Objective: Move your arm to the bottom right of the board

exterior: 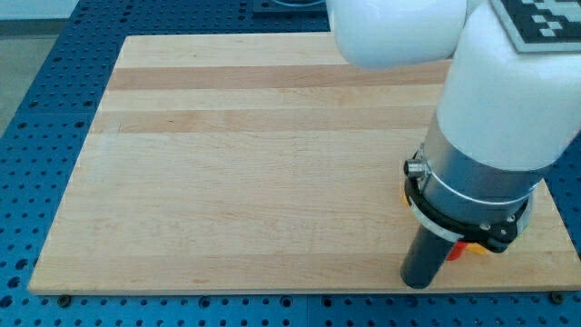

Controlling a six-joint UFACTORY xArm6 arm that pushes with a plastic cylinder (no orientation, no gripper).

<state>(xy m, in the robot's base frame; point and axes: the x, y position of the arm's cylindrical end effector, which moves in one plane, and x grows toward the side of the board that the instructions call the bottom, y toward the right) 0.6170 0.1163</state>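
My dark rod comes down from the white and grey arm at the view's right, and my tip [417, 282] rests on the wooden board [245, 173] near its bottom right corner, close to the bottom edge. A red block [459, 249] peeks out just right of the rod, mostly hidden under the arm. A sliver of a yellow or orange block [406, 193] shows at the arm's left edge, above the tip. Their shapes cannot be made out.
The board lies on a blue perforated table [36, 109]. The bulky arm [499, 109] covers the board's right side and top right corner, hiding whatever lies under it.
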